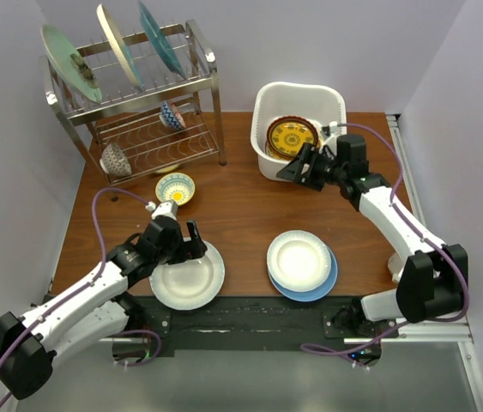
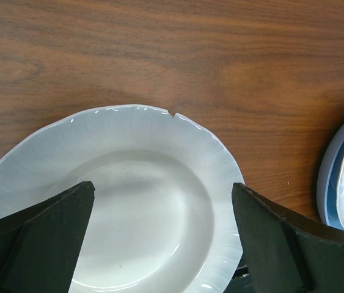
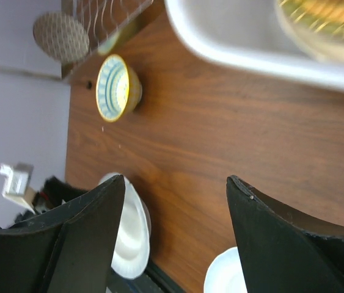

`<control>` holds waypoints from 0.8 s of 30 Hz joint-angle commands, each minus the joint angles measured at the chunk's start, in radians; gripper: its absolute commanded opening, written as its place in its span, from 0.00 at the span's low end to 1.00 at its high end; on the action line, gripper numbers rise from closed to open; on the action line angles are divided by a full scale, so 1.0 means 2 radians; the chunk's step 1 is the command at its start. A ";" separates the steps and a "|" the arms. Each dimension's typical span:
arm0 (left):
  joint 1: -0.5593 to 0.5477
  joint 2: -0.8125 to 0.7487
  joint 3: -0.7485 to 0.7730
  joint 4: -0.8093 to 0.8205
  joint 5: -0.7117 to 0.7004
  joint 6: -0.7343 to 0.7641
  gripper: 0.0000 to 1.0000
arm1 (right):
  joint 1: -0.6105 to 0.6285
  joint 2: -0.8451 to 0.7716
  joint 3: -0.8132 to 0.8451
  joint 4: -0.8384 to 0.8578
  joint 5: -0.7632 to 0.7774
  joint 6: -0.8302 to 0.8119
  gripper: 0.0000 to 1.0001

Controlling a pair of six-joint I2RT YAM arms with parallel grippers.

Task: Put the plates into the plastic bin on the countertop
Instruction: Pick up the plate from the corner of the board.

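The white plastic bin (image 1: 268,101) stands at the back right and holds a yellow and brown patterned plate (image 1: 292,137). A white plate (image 1: 187,276) lies at the front left. My left gripper (image 1: 191,242) is open just above its far rim; the plate fills the left wrist view (image 2: 141,201) between the fingers. A second white plate (image 1: 298,258) lies on a blue plate (image 1: 327,283) at the front centre. My right gripper (image 1: 296,168) is open and empty beside the bin's near wall (image 3: 263,55).
A steel wire dish rack (image 1: 151,103) at the back left holds three upright plates, a patterned bowl and a cup. A small yellow-and-blue bowl (image 1: 175,188) sits on the table before the rack, also in the right wrist view (image 3: 117,88).
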 commanded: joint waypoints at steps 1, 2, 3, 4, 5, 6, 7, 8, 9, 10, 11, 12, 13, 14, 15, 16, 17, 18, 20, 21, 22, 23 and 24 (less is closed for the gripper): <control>-0.001 -0.003 -0.005 0.019 -0.004 0.004 1.00 | 0.049 -0.030 -0.041 -0.005 0.032 -0.013 0.71; -0.001 -0.003 -0.005 0.021 -0.003 0.004 1.00 | 0.056 -0.033 -0.049 -0.001 0.032 -0.006 0.71; -0.001 -0.002 -0.007 0.023 -0.003 0.003 1.00 | 0.070 -0.034 -0.062 0.004 0.034 -0.005 0.71; -0.001 -0.003 -0.008 0.025 -0.002 0.003 1.00 | 0.078 -0.039 -0.067 0.006 0.037 -0.004 0.71; -0.001 -0.002 -0.008 0.026 -0.001 0.003 1.00 | 0.086 -0.039 -0.075 0.004 0.044 -0.004 0.70; -0.001 -0.001 -0.008 0.028 -0.001 0.003 1.00 | 0.099 -0.039 -0.079 0.008 0.045 -0.004 0.70; -0.001 0.000 -0.010 0.029 -0.001 0.002 1.00 | 0.105 -0.036 -0.083 0.010 0.045 -0.004 0.70; -0.001 0.000 -0.009 0.029 -0.001 0.000 1.00 | 0.111 -0.033 -0.090 0.011 0.044 -0.002 0.70; -0.001 0.001 -0.010 0.030 -0.002 -0.002 1.00 | 0.122 -0.028 -0.093 0.014 0.043 -0.001 0.70; -0.001 0.001 -0.010 0.030 -0.002 -0.003 1.00 | 0.129 -0.025 -0.096 0.016 0.043 -0.001 0.70; -0.001 0.000 -0.011 0.030 -0.003 -0.004 1.00 | 0.135 -0.016 -0.099 0.018 0.042 0.001 0.70; -0.001 0.000 -0.011 0.030 -0.003 -0.006 1.00 | 0.148 -0.012 -0.103 0.023 0.043 0.003 0.69; -0.001 0.000 -0.011 0.029 -0.003 -0.006 1.00 | 0.154 -0.009 -0.105 0.027 0.043 0.005 0.69; -0.001 -0.001 -0.011 0.029 -0.004 -0.007 1.00 | 0.161 0.000 -0.108 0.031 0.044 0.009 0.69; -0.001 -0.001 -0.010 0.028 -0.004 -0.007 1.00 | 0.174 0.004 -0.108 0.036 0.044 0.009 0.68; -0.001 -0.002 -0.009 0.026 -0.004 -0.007 1.00 | 0.180 0.010 -0.107 0.037 0.044 0.009 0.68; -0.001 -0.004 -0.009 0.025 -0.006 -0.008 1.00 | 0.186 0.016 -0.106 0.039 0.042 0.010 0.68; -0.001 -0.005 -0.009 0.023 -0.007 -0.008 1.00 | 0.197 0.031 -0.103 0.043 0.040 0.010 0.68; -0.001 -0.006 -0.007 0.022 -0.010 -0.009 1.00 | 0.209 0.046 -0.092 0.040 0.033 0.005 0.67; -0.001 -0.006 -0.005 0.018 -0.010 -0.009 1.00 | 0.219 0.065 -0.088 0.039 0.030 0.004 0.67; -0.001 -0.007 -0.005 0.015 -0.012 -0.009 1.00 | 0.224 0.073 -0.083 0.038 0.021 0.002 0.67; -0.001 -0.008 -0.004 0.015 -0.013 -0.010 1.00 | 0.229 0.084 -0.079 0.037 0.019 0.000 0.66; -0.001 -0.008 -0.003 0.012 -0.014 -0.010 1.00 | 0.239 0.092 -0.073 0.037 0.016 -0.001 0.66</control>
